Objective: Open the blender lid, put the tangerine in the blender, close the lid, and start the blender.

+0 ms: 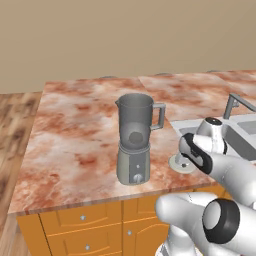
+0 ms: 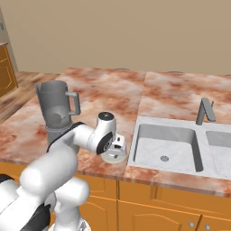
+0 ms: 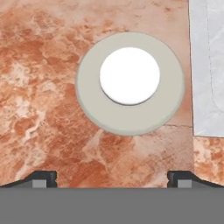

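Note:
The blender [image 1: 134, 140] stands on the marble counter with its smoky jar uncovered, handle toward the sink. A dim round form sits low inside the jar; the tangerine's orange colour is hidden. The blender lid [image 3: 130, 83], a pale disc with a white centre cap, lies flat on the counter right of the blender [image 2: 56, 118], beside the sink. My gripper [image 3: 112, 179] hovers just above the lid [image 2: 113, 156], pointing down, open, its fingertips [image 3: 43, 178] spread wider than the cap and holding nothing. In the left base view the lid [image 1: 180, 164] peeks out under my hand.
A steel sink [image 2: 151, 146] with a grey faucet [image 2: 205, 111] lies right of the lid; its pale rim [image 3: 205, 65] shows in the hand view. The counter's front edge [image 1: 100, 202] runs close below the blender, with orange drawers beneath.

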You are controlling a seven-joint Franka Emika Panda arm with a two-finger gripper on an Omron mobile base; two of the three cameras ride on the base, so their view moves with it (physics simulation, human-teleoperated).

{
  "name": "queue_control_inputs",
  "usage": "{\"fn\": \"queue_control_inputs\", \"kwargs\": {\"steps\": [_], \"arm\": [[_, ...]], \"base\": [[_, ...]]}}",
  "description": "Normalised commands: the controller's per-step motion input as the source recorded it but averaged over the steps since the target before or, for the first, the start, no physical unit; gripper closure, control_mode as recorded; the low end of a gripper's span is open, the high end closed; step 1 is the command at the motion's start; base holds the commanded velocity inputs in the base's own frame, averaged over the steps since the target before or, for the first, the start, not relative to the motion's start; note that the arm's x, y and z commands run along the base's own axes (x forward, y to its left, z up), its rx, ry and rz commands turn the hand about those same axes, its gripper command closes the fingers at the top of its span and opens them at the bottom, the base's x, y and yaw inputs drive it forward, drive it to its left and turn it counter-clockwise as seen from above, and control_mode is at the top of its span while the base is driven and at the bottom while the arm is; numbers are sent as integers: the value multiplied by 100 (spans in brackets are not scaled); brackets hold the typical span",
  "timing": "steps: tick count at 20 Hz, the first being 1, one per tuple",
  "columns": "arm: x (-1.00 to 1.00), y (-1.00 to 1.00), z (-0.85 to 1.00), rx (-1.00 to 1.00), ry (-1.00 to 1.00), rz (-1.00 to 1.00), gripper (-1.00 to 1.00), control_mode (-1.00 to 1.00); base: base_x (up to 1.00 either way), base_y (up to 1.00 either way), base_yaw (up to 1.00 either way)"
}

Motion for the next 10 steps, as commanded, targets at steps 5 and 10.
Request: {"fn": "queue_control_inputs", "kwargs": {"steps": [5,10], "arm": [[20,0,-16,-3,0,4,-100,-100],[22,0,-14,-2,0,5,-100,-100]], "base": [[0,0,0],[0,0,0]]}}
